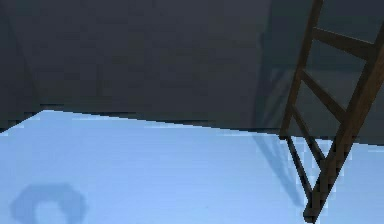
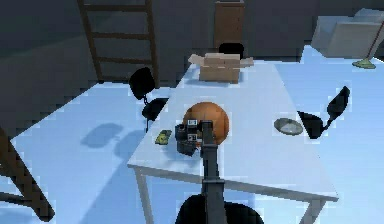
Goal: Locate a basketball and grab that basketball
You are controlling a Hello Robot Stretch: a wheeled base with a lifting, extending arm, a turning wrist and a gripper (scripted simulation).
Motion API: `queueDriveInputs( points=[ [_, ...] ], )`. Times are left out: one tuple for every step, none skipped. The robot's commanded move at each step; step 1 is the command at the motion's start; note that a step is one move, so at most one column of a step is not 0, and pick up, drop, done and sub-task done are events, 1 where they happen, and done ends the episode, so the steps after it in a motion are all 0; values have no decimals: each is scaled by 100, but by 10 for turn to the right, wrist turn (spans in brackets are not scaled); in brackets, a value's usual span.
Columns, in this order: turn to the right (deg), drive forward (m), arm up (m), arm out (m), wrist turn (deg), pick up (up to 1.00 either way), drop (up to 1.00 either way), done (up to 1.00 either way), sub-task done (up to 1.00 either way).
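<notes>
On the white table (image 2: 262, 160): orange basketball (image 2: 212, 116), cardboard box (image 2: 220, 66) at the far end.
Gripper (image 2: 186, 137): at the basketball; cannot tell whether it holds anything.

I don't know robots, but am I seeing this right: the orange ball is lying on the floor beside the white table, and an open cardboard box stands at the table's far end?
Not quite. The ball is on the table, not on the floor beside it; the arm side view shows this. The rest holds: the open cardboard box stands at the table's far end.
</notes>
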Motion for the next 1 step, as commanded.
queueDriveInputs(
  points=[
    [0, 0, 0, 0, 0, 100, 0, 0, 0]
  ],
)
